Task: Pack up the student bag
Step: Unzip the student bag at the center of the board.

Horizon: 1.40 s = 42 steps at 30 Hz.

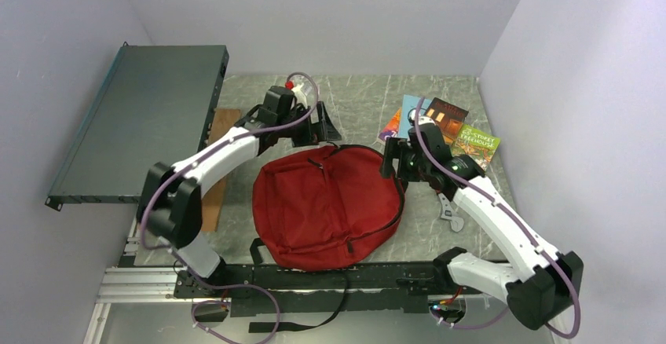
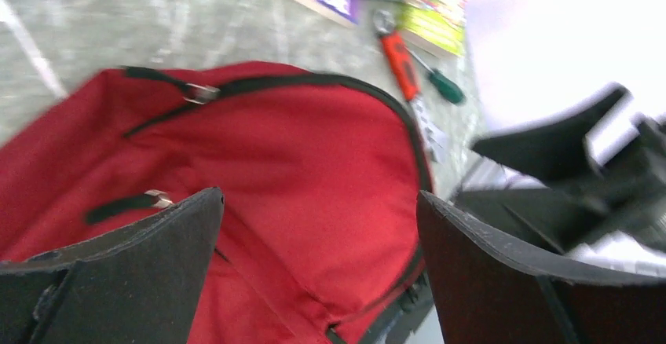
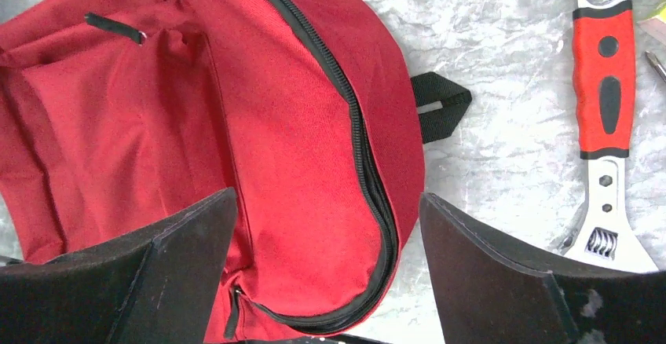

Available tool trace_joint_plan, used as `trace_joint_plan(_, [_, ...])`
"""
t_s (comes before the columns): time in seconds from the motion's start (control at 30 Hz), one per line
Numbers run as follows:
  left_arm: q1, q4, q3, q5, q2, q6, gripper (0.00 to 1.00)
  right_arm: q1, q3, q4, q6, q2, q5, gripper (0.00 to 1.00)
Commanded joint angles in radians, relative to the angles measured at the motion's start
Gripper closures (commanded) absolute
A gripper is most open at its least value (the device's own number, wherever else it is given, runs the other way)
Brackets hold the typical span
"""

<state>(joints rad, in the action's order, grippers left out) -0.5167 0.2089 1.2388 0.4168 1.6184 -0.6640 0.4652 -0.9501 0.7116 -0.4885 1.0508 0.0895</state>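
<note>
The student bag (image 1: 326, 206), a red backpack with black zippers, lies flat in the middle of the table. My left gripper (image 1: 318, 130) hovers over its far left edge. In the left wrist view that gripper (image 2: 318, 226) stands open, with red fabric (image 2: 298, 171) showing between the fingers and nothing held. My right gripper (image 1: 393, 159) is at the bag's far right edge. In the right wrist view it (image 3: 326, 226) is open above the bag (image 3: 298, 148) and its black zipper (image 3: 361, 140), which runs along the curved edge. A black webbing loop (image 3: 440, 104) sticks out onto the table.
Several colourful books (image 1: 440, 124) lie at the back right. A red-handled wrench (image 3: 605, 108) lies right of the bag, with a green screwdriver (image 2: 440, 85) near it. A grey flat panel (image 1: 141, 116) and a wooden board (image 1: 220, 163) are on the left.
</note>
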Motion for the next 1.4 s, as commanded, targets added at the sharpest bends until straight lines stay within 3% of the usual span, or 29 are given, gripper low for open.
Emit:
trace_joint_plan(0.0, [-0.121, -0.098, -0.121, 0.062, -0.161, 0.029, 0.03, -0.019, 0.064, 0.028, -0.033, -0.068, -0.006, 0.12])
trace_joint_plan(0.1, [-0.224, -0.090, -0.175, 0.011, -0.221, 0.036, 0.01, -0.099, 0.095, 0.001, -0.053, -0.044, -0.007, 0.15])
trace_joint_plan(0.2, [-0.304, -0.052, -0.203, -0.030, -0.259, 0.063, 0.00, -0.240, 0.119, -0.081, -0.039, -0.053, -0.118, 0.16])
trace_joint_plan(0.37, [-0.371, -0.049, -0.256, -0.050, -0.312, 0.077, 0.00, -0.320, 0.057, -0.143, 0.029, 0.005, -0.311, 0.07])
trace_joint_plan(0.43, [-0.384, -0.086, -0.284, -0.043, -0.318, 0.055, 0.00, -0.319, 0.043, -0.133, 0.040, 0.026, -0.409, 0.14])
trace_joint_plan(0.57, [-0.398, -0.188, -0.347, -0.035, -0.326, -0.008, 0.03, -0.310, 0.088, -0.126, 0.036, 0.010, -0.542, 0.38])
trace_joint_plan(0.63, [-0.398, -0.201, -0.356, -0.043, -0.326, -0.025, 0.06, -0.269, 0.099, -0.085, 0.043, -0.003, -0.492, 0.54])
trace_joint_plan(0.73, [-0.398, -0.201, -0.346, -0.040, -0.312, -0.016, 0.07, -0.194, 0.125, -0.059, 0.050, -0.050, -0.388, 0.59])
trace_joint_plan(0.87, [-0.401, -0.201, -0.332, -0.027, -0.285, -0.017, 0.08, -0.136, 0.127, -0.019, 0.055, -0.049, -0.277, 0.54])
trace_joint_plan(0.97, [-0.405, -0.238, -0.332, -0.011, -0.271, -0.035, 0.08, -0.114, 0.114, 0.013, 0.054, -0.014, -0.175, 0.45])
trace_joint_plan(1.07, [-0.415, -0.227, -0.329, -0.014, -0.267, -0.032, 0.08, -0.101, 0.112, 0.001, 0.057, 0.011, -0.158, 0.41])
trace_joint_plan(1.2, [-0.421, -0.210, -0.320, -0.029, -0.271, -0.021, 0.08, -0.073, 0.113, -0.025, 0.061, 0.050, -0.157, 0.43])
trace_joint_plan(1.37, [-0.421, -0.210, -0.320, -0.031, -0.271, -0.022, 0.08, -0.052, 0.131, -0.083, 0.048, 0.077, -0.185, 0.53])
